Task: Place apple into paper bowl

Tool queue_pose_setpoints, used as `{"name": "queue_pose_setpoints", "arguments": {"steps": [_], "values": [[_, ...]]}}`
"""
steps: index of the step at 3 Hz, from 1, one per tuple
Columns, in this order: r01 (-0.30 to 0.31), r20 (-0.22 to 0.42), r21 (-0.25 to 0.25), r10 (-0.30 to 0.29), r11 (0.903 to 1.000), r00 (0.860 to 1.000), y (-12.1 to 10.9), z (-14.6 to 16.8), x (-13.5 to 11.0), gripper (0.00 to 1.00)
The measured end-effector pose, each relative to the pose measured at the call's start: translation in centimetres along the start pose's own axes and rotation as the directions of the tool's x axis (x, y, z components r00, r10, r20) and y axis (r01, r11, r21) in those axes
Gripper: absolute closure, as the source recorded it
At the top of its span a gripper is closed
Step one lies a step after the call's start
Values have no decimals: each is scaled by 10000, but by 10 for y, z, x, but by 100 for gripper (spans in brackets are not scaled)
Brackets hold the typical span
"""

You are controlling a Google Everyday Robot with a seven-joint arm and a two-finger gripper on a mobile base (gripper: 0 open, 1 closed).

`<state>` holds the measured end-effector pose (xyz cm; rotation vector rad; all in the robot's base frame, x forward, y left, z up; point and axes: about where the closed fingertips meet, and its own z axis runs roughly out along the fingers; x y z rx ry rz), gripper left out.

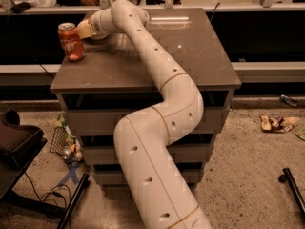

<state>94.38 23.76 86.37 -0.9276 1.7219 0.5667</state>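
Where the grey-brown square tabletop [143, 63] reached its far left corner, the white arm's gripper [85, 30] hung just beside an upright red cylindrical soda can [70, 42]. Grip state: could not be told.

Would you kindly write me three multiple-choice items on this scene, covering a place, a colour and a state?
1. Where is the gripper?
A) at the far left corner of the table, beside the soda can
B) above the floor
C) at the table's right edge

2. What colour is the soda can?
A) blue
B) red
C) green

3. How is the soda can placed?
A) on its side
B) crushed flat
C) upright

Answers: 1 A, the arm ends beside the soda can; 2 B, its body is red; 3 C, its top faces up.
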Motion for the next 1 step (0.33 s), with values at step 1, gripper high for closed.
{"name": "queue_pose_setpoints", "arguments": {"steps": [1], "values": [[0, 0, 0, 0, 10000, 10000, 0, 0, 0, 0]]}}
